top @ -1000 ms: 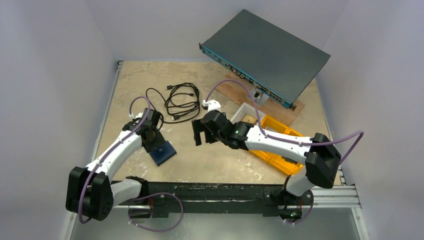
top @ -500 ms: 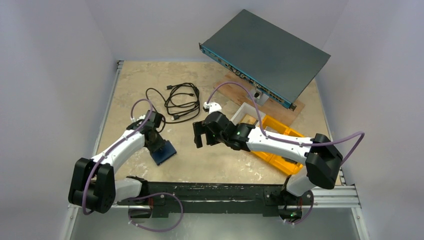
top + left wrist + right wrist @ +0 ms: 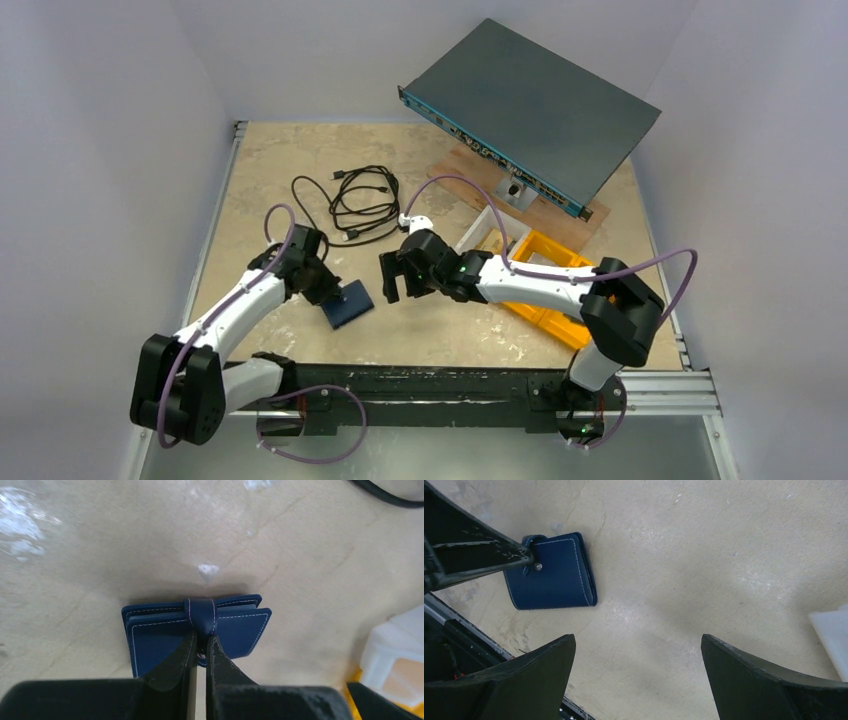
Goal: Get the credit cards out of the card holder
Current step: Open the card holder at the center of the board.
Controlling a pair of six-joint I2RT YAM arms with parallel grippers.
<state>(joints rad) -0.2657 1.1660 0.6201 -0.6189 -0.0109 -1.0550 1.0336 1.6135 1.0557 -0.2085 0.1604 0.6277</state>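
Navy-blue stitched folding card holder (image 3: 350,304) sits closed on the bench (image 3: 450,330), nearward of the coiled black cable (image 3: 362,205), its snap tab (image 3: 200,616) toward the left jaws clamped on it; right jaws gape. Its metal stud (image 3: 539,566) shows only from the right wrist.

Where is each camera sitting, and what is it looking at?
Top external: high behind the bases, looking down at the table; left arm and right arm show.
Left wrist: on the left arm, looking along the left gripper pinching the card holder tab.
Right wrist: on the right arm, looking down through the open right gripper.
All three views share the card holder.
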